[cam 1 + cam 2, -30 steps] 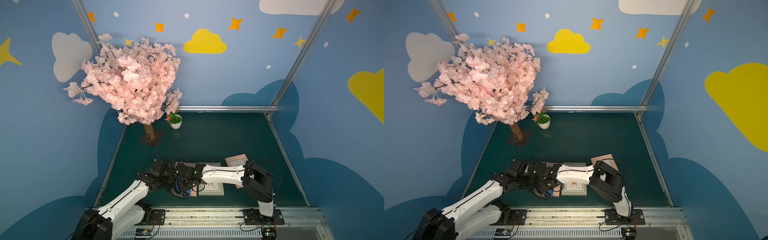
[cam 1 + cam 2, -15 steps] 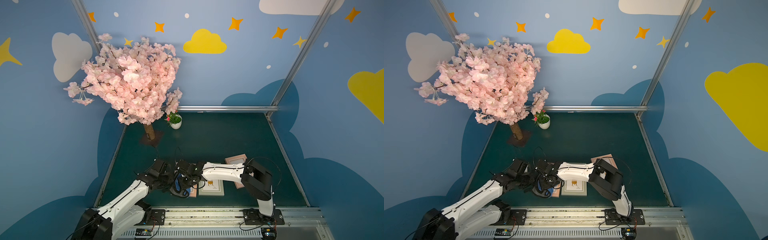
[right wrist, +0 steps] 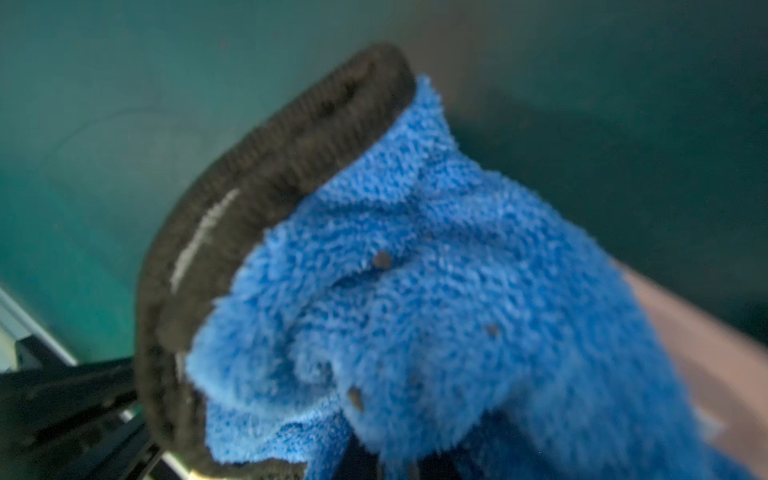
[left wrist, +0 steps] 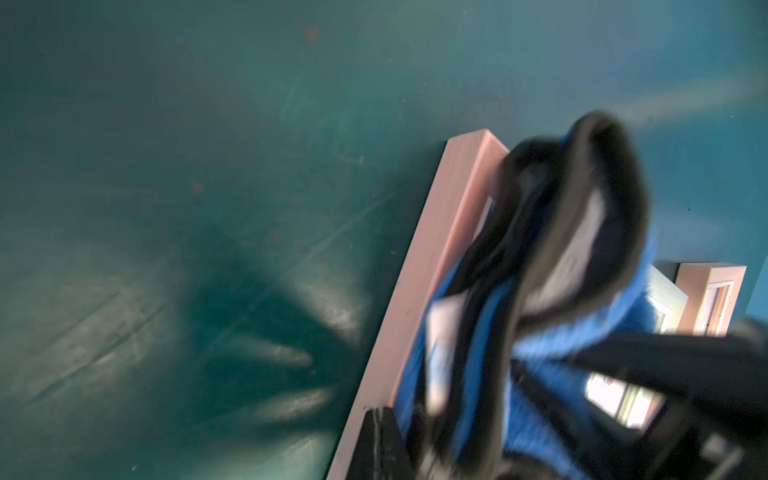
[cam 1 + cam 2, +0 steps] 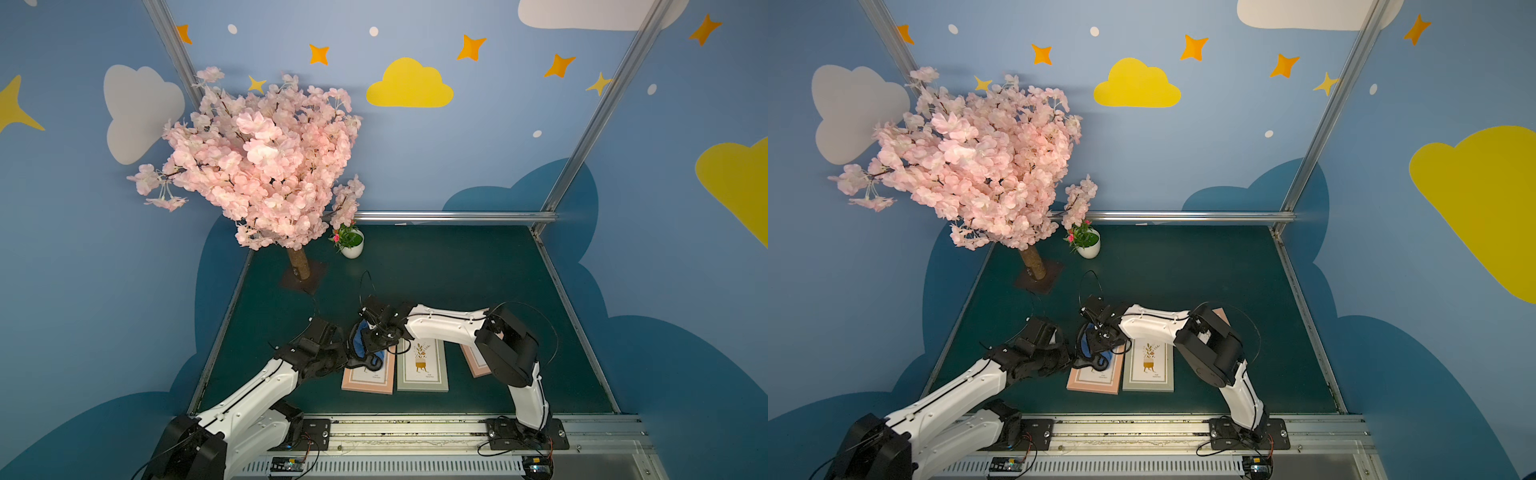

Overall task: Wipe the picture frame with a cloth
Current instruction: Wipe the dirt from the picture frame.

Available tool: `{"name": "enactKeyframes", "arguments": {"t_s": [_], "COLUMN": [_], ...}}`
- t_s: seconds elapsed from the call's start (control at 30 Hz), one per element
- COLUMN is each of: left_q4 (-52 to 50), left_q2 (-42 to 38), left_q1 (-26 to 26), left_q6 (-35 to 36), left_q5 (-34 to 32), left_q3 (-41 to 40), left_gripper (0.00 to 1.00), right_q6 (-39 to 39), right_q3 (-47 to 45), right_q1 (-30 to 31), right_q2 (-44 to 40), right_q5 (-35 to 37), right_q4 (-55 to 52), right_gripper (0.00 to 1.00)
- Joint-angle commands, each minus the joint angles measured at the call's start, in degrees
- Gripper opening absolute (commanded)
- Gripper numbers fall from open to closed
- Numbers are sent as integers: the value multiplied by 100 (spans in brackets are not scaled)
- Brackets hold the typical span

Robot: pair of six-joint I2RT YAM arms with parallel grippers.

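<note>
Two grippers meet over the near-left part of the table [image 5: 457, 270]. The cloth [image 5: 360, 343] hangs bunched between them, above the far end of the pink frame [image 5: 368, 378], and its dark edge droops onto that frame.

Right gripper [image 5: 374, 345]: we read its jaws as closed on the cloth. The blue pile [image 3: 457, 291] fills its wrist view and rises straight from where the fingers sit.

Left gripper [image 5: 344, 357]: jaws closed, tip just beside the cloth on its left. We cannot tell whether it pinches a fold.

View differences:
- Both top views give the layout. The pink frame [image 5: 1096, 380] lies flat, a grey-green frame [image 5: 423, 365] lies just right of it, and a second pink frame [image 5: 473, 363] lies partly under the right arm. The cloth [image 5: 1087, 345] shows only as a small blue patch.
- The left wrist view alone shows the white tag [image 4: 440, 353], the black reverse folded over the blue [image 4: 623, 311], and the pink frame's long side rail [image 4: 432, 257].
- The right wrist view alone shows the pile's texture and dark specks in it. The frame there is a pink blur [image 3: 706, 353].
</note>
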Motion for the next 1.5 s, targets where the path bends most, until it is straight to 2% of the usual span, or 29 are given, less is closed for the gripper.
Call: {"name": "enactKeyframes", "arguments": {"t_s": [0.0, 0.27, 0.47, 0.8, 1.17, 1.47], "left_q4": [-839, -839, -847, -855, -841, -780], "left_q2": [269, 263, 264, 264, 318, 459], "left_q1": [-24, -26, -24, -24, -23, -36], "left_q6": [-21, -29, -40, -49, -56, -57], "left_q5": [-150, -194, -244, -264, -262, -233], "left_q3": [-395, -380, -375, -380, -372, -369], "left_gripper": [3, 3, 3, 3, 3, 3], "right_q6": [-201, -203, 85, 361, 302, 9], "right_q3": [-65, -199, -733, -1091, -1109, -958], "right_q1": [-175, 189, 652, 1332, 1144, 447], "right_q2": [463, 388, -26, -559, -274, 30], "right_q5": [737, 760, 624, 593, 685, 769], "right_q4": [-733, -950, -876, -1087, -863, -534], "right_gripper": [0, 0, 0, 0, 0, 0]}}
